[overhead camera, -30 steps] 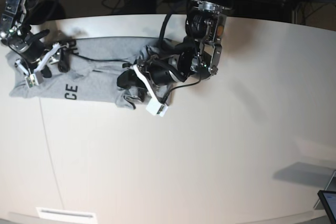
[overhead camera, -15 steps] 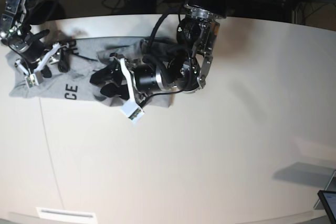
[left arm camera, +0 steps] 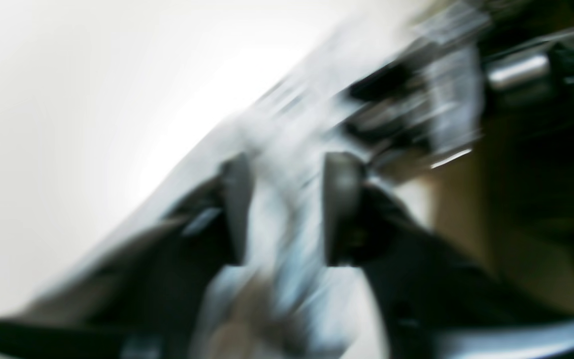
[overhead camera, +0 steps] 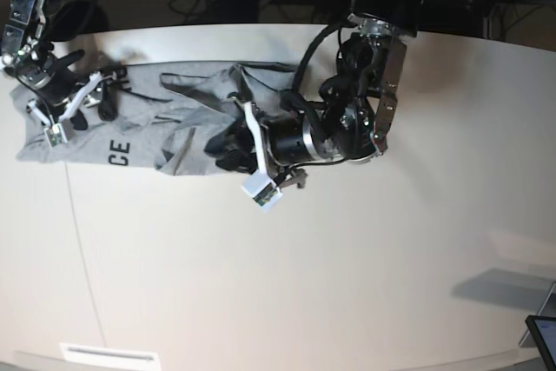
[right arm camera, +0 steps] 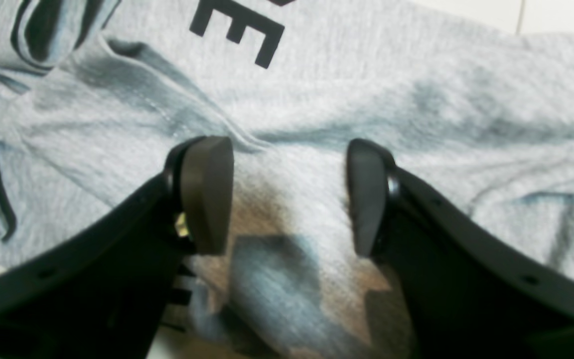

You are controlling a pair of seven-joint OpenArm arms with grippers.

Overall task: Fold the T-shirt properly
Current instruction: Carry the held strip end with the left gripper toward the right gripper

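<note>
a pale, off-white table (overhead camera: 347,258) fills the base view, with dark cabling and equipment behind its far edge. the t-shirt (overhead camera: 139,132) lies bunched and wrinkled along the table's far left part, printed side partly up, black block letters showing near its front edge. the right gripper (right arm camera: 287,194) hovers low over the shirt's left end, its fingers (right arm camera: 207,194) spread apart with grey cloth between and beneath them, nothing pinched. the left gripper (overhead camera: 228,143) lies nearly level at the shirt's right edge; the left wrist view is smeared by motion, showing pale cloth between two dark pads, and i cannot tell whether they clamp it or merely straddle it. as a judgement, the work is at an early stage: the garment is being gathered and spread, not yet folded, and no tidy fold shows. the next move seems to call for a firm pinch on the right hem or sleeve and a pull outward to flatten the cloth, while the right gripper closes on its own end to hold tension. against the earlier base frames, the left arm has swung back toward the right, its gripper drawn away from the shirt's middle, and the right-hand cloth now lies in different ridges; the right arm has stayed where it was.
</note>
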